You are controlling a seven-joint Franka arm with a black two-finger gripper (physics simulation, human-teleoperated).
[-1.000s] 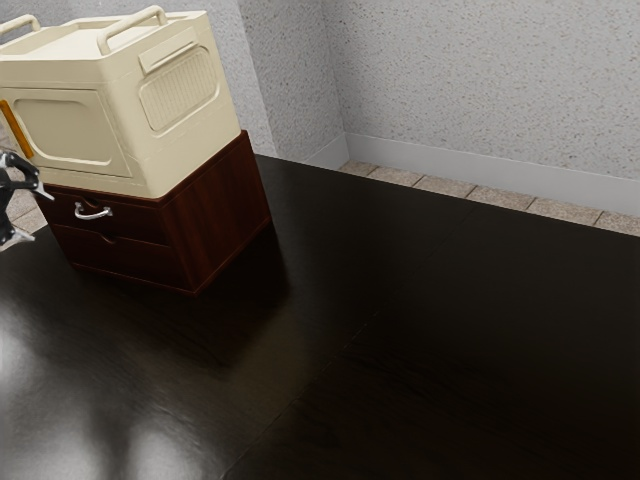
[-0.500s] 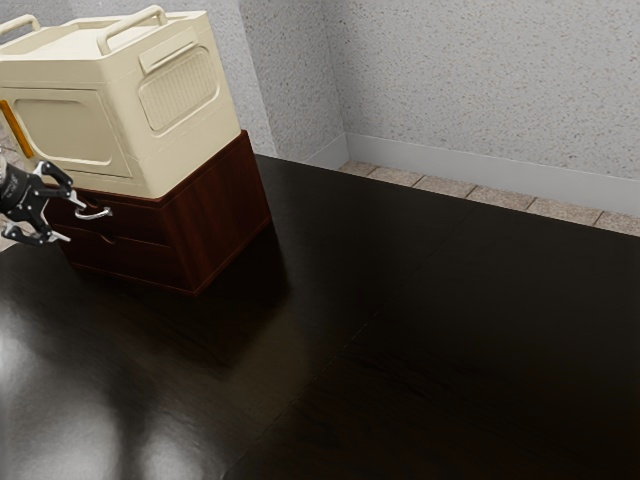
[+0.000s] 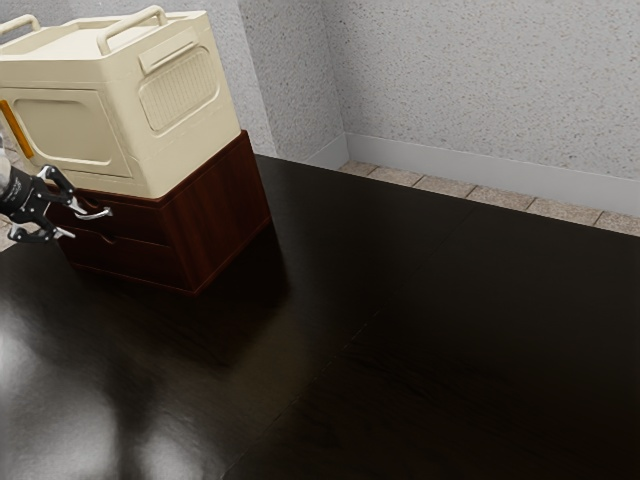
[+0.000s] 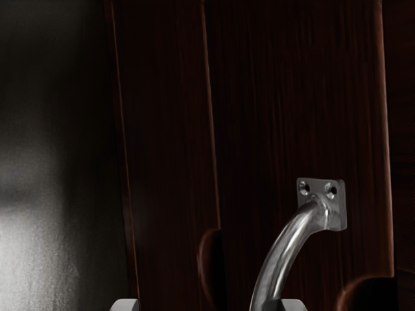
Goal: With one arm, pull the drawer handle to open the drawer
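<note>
Beside the front of the dark red-brown cabinet, my gripper point(image 3: 74, 222) stands open at the exterior view's left. The silver curved handle point(image 3: 98, 214) is on the upper drawer point(image 3: 140, 222), close to the upper fingertip; contact there cannot be told. Both drawers sit flush with the cabinet front. In the wrist view, the tips of my gripper point(image 4: 209, 305) are wide apart, and the handle point(image 4: 283, 251) curves down from its screwed plate to one fingertip, which overlaps its lower part. The handle's other end is hidden.
A cream box point(image 3: 170, 110) with raised handles rests on top of the cabinet point(image 3: 222, 215). The lower drawer point(image 3: 130, 262) lies just above the black tabletop point(image 3: 400, 330). Walls rise behind the table.
My gripper has come in from the exterior view's left edge to the handle, with only a slight shift in the last half second. The drawers look unmoved.
</note>
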